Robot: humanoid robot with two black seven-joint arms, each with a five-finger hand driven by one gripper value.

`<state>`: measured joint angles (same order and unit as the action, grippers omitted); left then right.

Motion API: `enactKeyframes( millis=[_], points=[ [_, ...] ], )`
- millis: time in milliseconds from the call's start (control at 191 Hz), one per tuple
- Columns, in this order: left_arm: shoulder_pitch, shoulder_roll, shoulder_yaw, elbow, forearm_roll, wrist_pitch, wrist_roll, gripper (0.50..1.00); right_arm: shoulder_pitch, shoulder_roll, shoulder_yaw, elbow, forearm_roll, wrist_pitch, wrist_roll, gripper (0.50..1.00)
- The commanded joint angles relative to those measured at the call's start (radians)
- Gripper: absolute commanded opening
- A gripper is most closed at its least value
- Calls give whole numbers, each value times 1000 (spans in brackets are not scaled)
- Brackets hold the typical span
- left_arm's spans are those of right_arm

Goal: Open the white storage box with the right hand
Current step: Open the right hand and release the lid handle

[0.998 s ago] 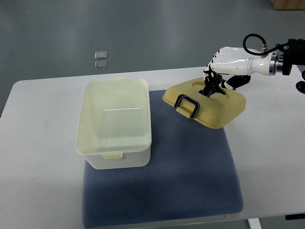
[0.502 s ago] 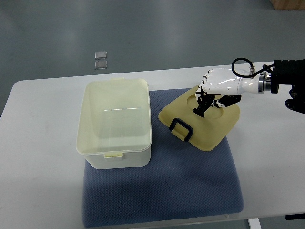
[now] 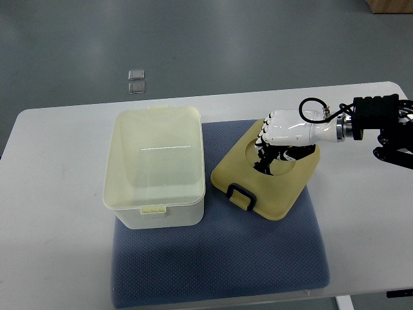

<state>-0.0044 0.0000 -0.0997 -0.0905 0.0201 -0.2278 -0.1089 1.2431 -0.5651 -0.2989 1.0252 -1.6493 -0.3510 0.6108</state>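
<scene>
The white storage box [image 3: 155, 166] stands open on the left part of a blue mat [image 3: 258, 258], and I see nothing inside it. Its cream lid [image 3: 268, 181], with a black handle [image 3: 242, 194] at its near edge, lies on the mat to the right of the box. My right hand [image 3: 274, 145] comes in from the right edge. Its fingers are curled into the round recess of the lid and grip it there. The left arm does not show.
The mat lies on a white table [image 3: 51, 194]. Two small clear squares [image 3: 136, 80] lie on the grey floor beyond the table's far edge. The table's right edge is near my right forearm [image 3: 381, 119].
My right hand has moved left and toward me with the lid, lowering it from a tilted, raised pose until it lies nearly flat on the mat beside the box.
</scene>
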Motion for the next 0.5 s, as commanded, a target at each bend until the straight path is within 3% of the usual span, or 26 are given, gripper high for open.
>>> enactKeyframes(
  millis=[0,26,188,246,434,496],
  points=[
    [0,0,0,0,0,-1,0,1000,1,2,1,-5,6,0,0,711],
    [0,0,0,0,0,-1,0,1000,2,1,3,-7,8,0,0,752],
    [0,0,0,0,0,1,0,1000,12,-1,3,-7,13,1,0,829],
    [0,0,0,0,0,-1,0,1000,13,-1,4,-8,14,1,0,895],
    [0,0,0,0,0,1,0,1000,55,-9,43,-10,36,27,0,893],
    [0,0,0,0,0,-1,0,1000,61,-16,95,-19,65,79,0,887]
  ],
)
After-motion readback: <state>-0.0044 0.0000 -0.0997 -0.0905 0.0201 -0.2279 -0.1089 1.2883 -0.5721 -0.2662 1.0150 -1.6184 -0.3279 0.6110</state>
